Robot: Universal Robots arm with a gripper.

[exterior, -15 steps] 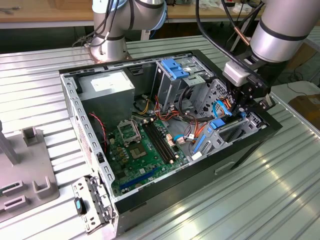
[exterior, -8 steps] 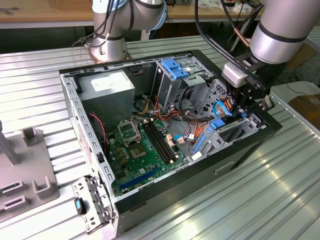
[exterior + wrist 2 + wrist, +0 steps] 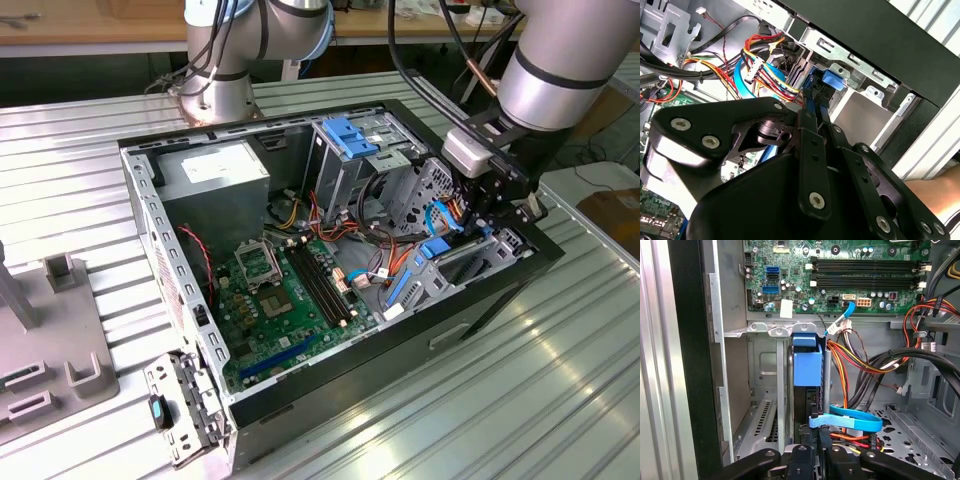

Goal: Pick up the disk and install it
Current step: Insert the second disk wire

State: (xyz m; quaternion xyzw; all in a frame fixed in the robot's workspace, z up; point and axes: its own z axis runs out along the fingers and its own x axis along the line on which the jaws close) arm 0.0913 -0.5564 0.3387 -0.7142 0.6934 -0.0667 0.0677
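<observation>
The disk (image 3: 807, 371) stands on edge in the drive bay at the case's front corner, its light-blue bracket (image 3: 833, 80) facing up and its dark body below it between the bay's metal walls. My gripper (image 3: 817, 456) reaches down into this bay at the exterior view's right (image 3: 492, 212). In both wrist views its black fingers (image 3: 810, 131) run close together along the disk's thin edge, shut on it. The lower part of the disk is hidden in the bay.
The open computer case (image 3: 500, 292) lies on a ribbed metal table. It holds a green motherboard (image 3: 290, 290), a grey power-supply box (image 3: 215, 175), a drive cage with blue latch (image 3: 350, 135) and bundled cables (image 3: 860, 360), including a blue flat one (image 3: 850, 421). A loose metal bracket (image 3: 180, 405) lies outside.
</observation>
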